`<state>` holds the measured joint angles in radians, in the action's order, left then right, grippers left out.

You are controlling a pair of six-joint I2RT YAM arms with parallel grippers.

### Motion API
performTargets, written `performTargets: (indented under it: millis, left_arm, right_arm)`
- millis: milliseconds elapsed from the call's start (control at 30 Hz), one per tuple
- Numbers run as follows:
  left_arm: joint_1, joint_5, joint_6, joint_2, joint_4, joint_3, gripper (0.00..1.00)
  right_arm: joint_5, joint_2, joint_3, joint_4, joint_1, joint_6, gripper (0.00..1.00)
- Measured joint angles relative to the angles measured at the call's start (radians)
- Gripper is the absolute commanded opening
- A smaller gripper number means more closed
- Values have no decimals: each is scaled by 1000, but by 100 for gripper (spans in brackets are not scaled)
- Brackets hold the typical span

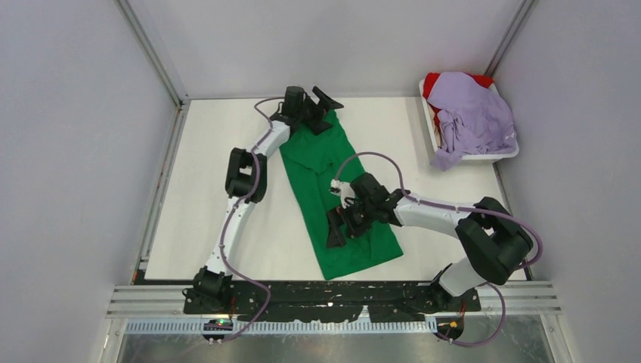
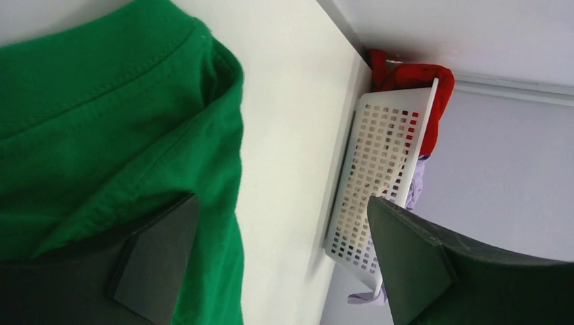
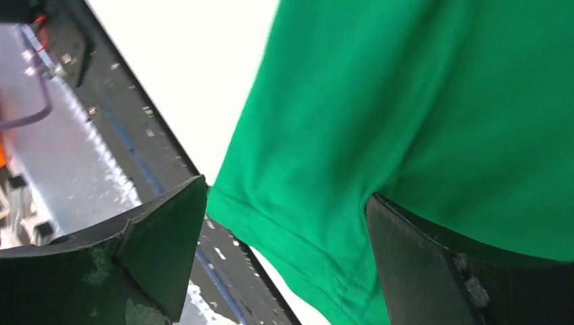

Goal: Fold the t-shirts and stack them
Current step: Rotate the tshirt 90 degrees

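Observation:
The green t-shirt (image 1: pixel 314 178) lies on the white table as a long folded strip running from the far middle to the near middle. My left gripper (image 1: pixel 315 110) is open at the shirt's far end, by the collar (image 2: pixel 101 122); one finger (image 2: pixel 156 257) is over the cloth. My right gripper (image 1: pixel 344 225) is open just above the shirt's near half, with the hem (image 3: pixel 304 237) showing between its fingers. The lavender t-shirt (image 1: pixel 472 113) lies heaped over the red t-shirt (image 1: pixel 432 82) in the tray.
The white perforated tray (image 1: pixel 484 157) stands at the back right corner; it also shows in the left wrist view (image 2: pixel 379 156). A black rail (image 1: pixel 332 299) with the arm bases runs along the near edge. Grey walls close in the table on three sides.

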<state>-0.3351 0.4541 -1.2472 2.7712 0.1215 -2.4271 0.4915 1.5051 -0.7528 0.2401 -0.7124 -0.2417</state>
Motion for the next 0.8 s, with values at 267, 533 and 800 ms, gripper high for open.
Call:
performTargets:
  millis: [267,533,800]
  left_arm:
    - [-42,-80,-33,0,-74,9,100]
    - [-53,-123,-72,48,-166,-32,100]
    - [-95,-142,-80,84,-191,-71,100]
  right_arm:
    - [140,194,-148,-69,-115,9,95]
    - [200,316,-266,-106,-147,11,95]
    - [192,352,-319,-92,-153,16,95]
